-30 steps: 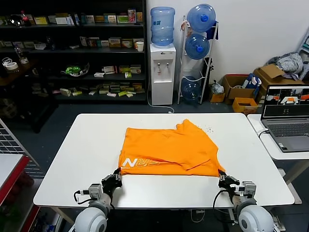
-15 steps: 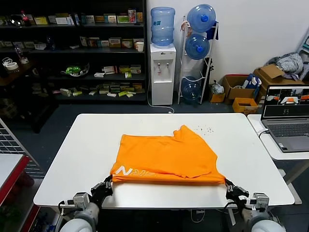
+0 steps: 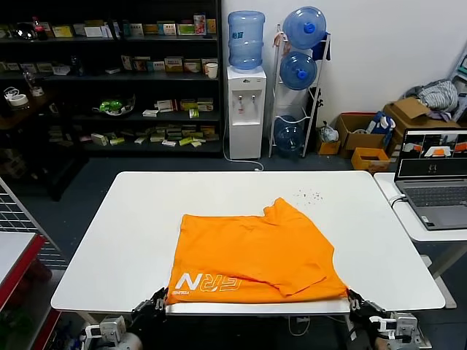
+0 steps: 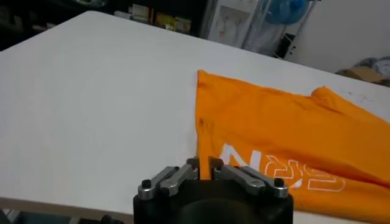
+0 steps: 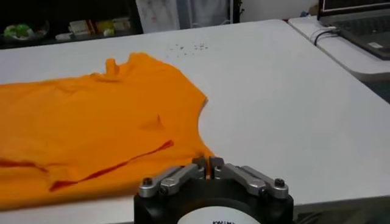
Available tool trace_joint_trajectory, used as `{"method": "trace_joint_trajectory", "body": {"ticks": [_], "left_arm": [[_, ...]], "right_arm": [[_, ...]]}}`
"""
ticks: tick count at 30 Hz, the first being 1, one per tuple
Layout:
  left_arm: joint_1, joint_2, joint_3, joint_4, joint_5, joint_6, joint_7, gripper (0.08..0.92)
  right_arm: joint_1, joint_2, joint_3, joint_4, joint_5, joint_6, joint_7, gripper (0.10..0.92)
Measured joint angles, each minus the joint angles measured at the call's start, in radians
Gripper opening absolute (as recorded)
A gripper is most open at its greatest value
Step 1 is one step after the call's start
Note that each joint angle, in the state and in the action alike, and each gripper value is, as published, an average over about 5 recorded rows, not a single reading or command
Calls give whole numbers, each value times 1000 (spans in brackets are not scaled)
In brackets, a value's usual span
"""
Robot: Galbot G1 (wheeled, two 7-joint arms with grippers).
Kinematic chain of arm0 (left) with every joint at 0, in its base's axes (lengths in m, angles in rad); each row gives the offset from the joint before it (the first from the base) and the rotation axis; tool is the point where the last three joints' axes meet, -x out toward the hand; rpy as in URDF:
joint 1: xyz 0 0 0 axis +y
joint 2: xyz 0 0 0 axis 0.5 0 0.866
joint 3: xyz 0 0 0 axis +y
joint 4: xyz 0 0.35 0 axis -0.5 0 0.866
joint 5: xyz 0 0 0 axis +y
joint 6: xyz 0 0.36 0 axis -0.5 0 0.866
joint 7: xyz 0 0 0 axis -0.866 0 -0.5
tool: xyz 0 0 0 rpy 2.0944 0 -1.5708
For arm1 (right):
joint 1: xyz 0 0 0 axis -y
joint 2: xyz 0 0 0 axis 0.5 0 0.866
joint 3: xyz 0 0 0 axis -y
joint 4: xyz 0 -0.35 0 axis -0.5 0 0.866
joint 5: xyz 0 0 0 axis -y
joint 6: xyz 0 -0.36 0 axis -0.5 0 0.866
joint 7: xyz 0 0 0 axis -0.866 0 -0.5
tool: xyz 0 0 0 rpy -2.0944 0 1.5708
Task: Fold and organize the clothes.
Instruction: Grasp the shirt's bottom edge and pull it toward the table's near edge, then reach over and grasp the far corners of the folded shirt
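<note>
The clothes are one orange T-shirt [image 3: 255,251], folded, with white lettering along its near left part. It lies on the white table [image 3: 131,219], its near hem right at the front edge. My left gripper [image 3: 155,305] sits just inside that edge at the shirt's near left corner. In the left wrist view the left gripper [image 4: 204,164] has a strip of the orange T-shirt [image 4: 286,140] between its fingertips. My right gripper [image 3: 357,302] is at the near right corner. In the right wrist view the right gripper [image 5: 208,163] is opening at the T-shirt's corner.
A laptop [image 3: 434,171] stands open on a side table to the right. A wire rack [image 3: 14,211] is at the left. Behind the table stand a water dispenser [image 3: 246,109], bottle rack and dark shelves. Small dark specks [image 3: 310,195] lie on the far tabletop.
Both grippers have drawn back toward me to the table's front edge, dragging the shirt with them. The shirt has slid nearer and flattened, and its hem now lies at the edge.
</note>
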Motion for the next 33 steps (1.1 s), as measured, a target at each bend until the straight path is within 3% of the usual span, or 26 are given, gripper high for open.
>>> {"method": "trace_joint_trajectory", "body": {"ticks": [9, 17, 26, 33], "left_arm": [[-40, 22, -34, 1, -28, -2, 32, 565], [-275, -20, 23, 145, -28, -46, 79, 786], [-589, -102, 143, 453, -27, -62, 130, 823], [-759, -138, 228, 658, -32, -34, 140, 823]], "right_arm": [[139, -13, -23, -38, 9, 30, -2, 566], [486, 24, -172, -232, 16, 41, -2, 801], [852, 121, -365, -541, 18, 11, -35, 823], [1010, 189, -463, -723, 14, -34, -69, 823]]}}
